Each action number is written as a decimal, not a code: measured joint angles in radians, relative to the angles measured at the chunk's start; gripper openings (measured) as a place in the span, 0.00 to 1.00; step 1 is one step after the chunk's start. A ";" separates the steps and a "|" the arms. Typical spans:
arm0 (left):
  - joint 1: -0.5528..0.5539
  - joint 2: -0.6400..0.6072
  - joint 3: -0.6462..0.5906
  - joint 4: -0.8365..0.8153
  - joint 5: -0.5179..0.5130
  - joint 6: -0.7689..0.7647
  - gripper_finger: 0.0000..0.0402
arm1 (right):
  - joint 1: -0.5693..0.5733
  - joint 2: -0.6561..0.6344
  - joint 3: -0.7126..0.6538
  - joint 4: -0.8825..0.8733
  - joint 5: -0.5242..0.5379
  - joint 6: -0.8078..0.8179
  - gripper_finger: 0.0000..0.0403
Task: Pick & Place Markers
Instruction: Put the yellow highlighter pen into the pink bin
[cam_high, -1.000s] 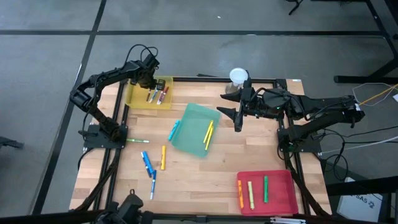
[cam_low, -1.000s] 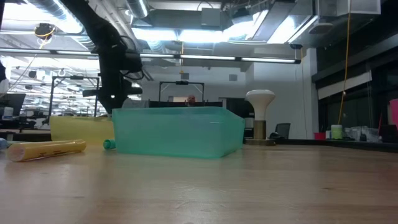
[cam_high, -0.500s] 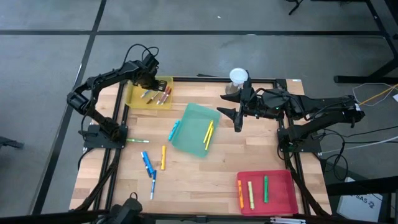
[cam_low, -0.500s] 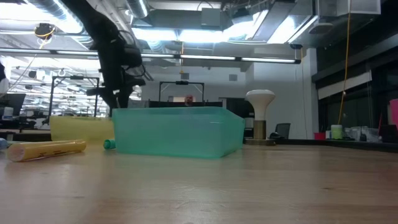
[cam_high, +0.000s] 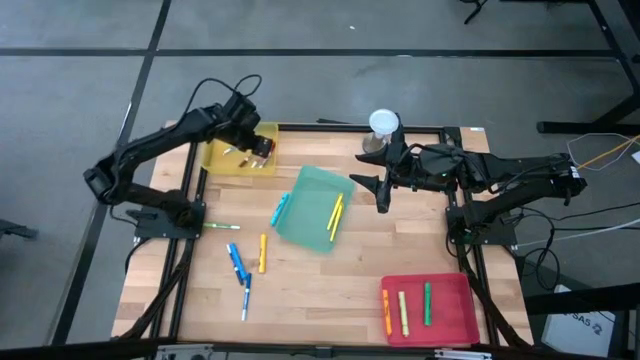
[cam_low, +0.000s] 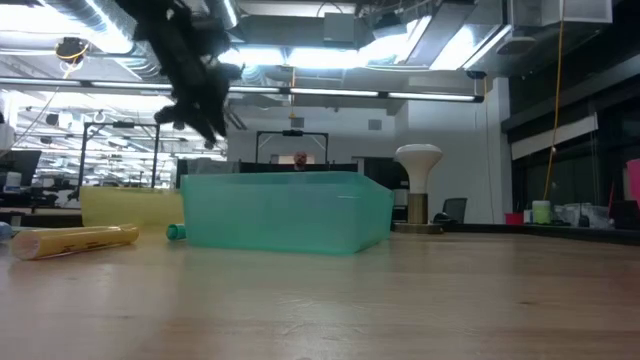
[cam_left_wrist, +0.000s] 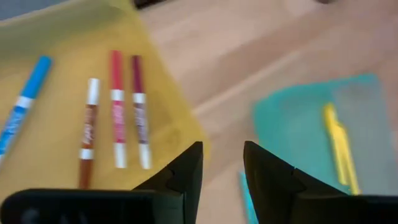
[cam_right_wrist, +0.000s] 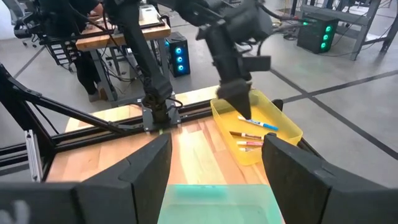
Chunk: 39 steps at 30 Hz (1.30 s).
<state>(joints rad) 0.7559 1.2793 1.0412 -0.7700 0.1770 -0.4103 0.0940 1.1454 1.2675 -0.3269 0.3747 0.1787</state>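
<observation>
Wood table (cam_high: 320, 290) w/ three trays. L gripper (cam_high: 262, 146) hangs over yellow tray (cam_high: 222, 157) at 11 o'clock, fingers (cam_left_wrist: 186, 171) slightly apart, holding nothing; four markers (cam_left_wrist: 116, 107) lie in that tray. More markers (cam_high: 238, 266) loose at 8 o'clock, two yellow (cam_high: 335, 215) in teal tray (cam_high: 312, 208) at center, three (cam_high: 404, 310) in red tray (cam_high: 458, 320) at 5. R gripper (cam_high: 381, 188) waits at 1 o'clock, fingers (cam_right_wrist: 134, 177) spread wide, empty.

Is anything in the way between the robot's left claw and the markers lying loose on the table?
Nothing visible blocks it. The left gripper hangs empty above the yellow tray, and bare wood lies between there and the loose markers.
</observation>
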 joint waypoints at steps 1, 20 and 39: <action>-0.024 -0.014 0.000 -0.001 0.001 -0.020 0.28 | 0.000 0.000 0.000 -0.001 0.000 0.000 0.61; -0.506 -0.113 0.000 -0.013 0.001 -0.335 0.25 | 0.000 0.000 0.000 0.000 -0.001 0.000 0.61; -0.809 -0.113 0.000 -0.014 -0.104 -0.708 0.21 | 0.000 0.000 0.000 -0.008 -0.038 -0.003 0.61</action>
<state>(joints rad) -0.0529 1.1660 1.0416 -0.7837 0.0732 -1.1180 0.0944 1.1454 1.2675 -0.3351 0.3369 0.1757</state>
